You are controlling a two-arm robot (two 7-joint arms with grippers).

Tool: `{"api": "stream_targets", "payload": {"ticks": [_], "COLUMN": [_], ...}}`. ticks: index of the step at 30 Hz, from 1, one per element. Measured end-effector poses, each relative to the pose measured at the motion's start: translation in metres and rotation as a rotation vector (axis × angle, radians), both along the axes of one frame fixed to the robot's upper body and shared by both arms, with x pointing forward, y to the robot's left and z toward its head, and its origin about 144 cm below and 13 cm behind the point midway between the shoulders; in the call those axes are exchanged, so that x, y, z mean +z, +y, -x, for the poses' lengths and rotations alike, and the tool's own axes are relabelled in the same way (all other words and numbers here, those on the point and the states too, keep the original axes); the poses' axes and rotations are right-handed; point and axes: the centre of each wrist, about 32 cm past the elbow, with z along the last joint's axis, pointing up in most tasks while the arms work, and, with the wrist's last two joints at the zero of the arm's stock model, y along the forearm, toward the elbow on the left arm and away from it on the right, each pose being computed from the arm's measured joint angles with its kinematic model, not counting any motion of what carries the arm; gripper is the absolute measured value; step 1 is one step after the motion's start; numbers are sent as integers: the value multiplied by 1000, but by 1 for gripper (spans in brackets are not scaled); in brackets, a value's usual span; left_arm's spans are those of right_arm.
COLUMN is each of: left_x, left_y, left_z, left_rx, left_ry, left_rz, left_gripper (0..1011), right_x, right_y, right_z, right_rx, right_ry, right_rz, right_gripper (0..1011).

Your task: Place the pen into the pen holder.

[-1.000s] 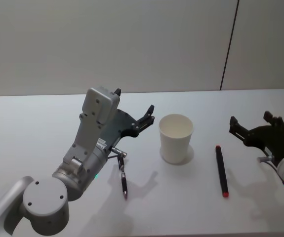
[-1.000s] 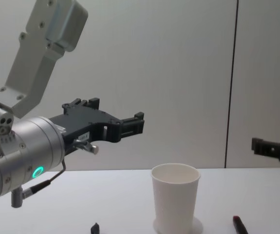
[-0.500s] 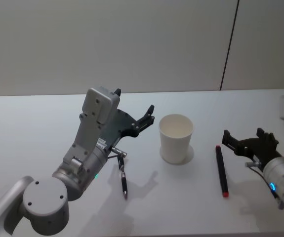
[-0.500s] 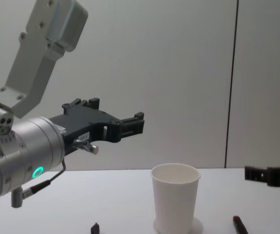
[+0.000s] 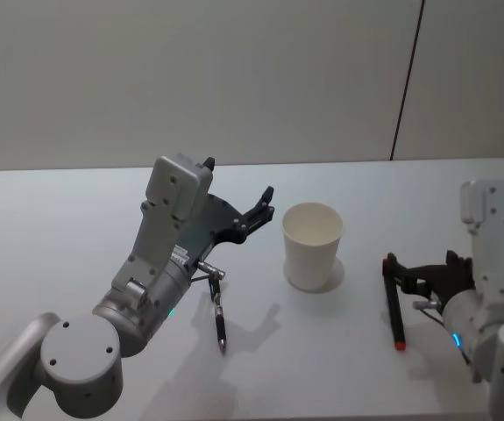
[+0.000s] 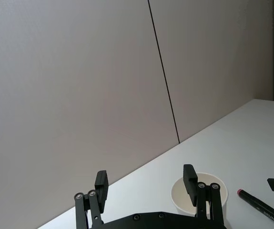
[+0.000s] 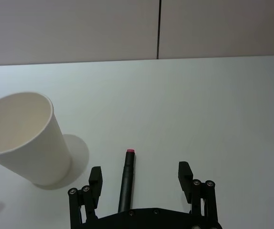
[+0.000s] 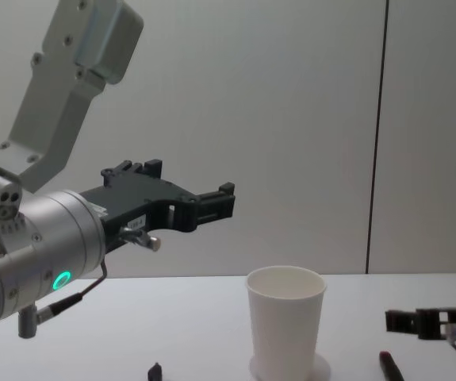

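Hovering over the pen (image 5: 394, 316), right gripper (image 5: 420, 260) wide open

pen holder (image 5: 313, 246) on table (image 5: 59, 219) | pen (image 5: 393, 303) right of it | second pen (image 5: 220, 320) left of it

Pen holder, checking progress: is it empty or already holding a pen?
Empty. The pen holder shows a bare white inside; the red-tipped pen lies beside it.

White table (image 5: 59, 210) w/ grey wall (image 5: 190, 79) behind, dark seam (image 5: 407, 88).
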Motion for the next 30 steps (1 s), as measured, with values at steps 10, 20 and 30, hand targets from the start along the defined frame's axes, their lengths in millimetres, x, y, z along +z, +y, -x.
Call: {"api": "stream_targets", "payload": {"ticks": [10,20,30], "left_x": [0,0,0], "left_y": [0,0,0], "left_z": [0,0,0], "left_rx": [0,0,0], "left_ry": [0,0,0], "left_rz": [0,0,0], "left_gripper": [1004,1004,1004], "right_x": [-4,-11,-17], "right_y": [12,18,23], "right_z": [-7,-17,-28], "right_rx": [-34,-50,-55], "right_ry": [49,83,105], "right_rz": [28,41,54], "right_gripper": [1002,1001,1001]}}
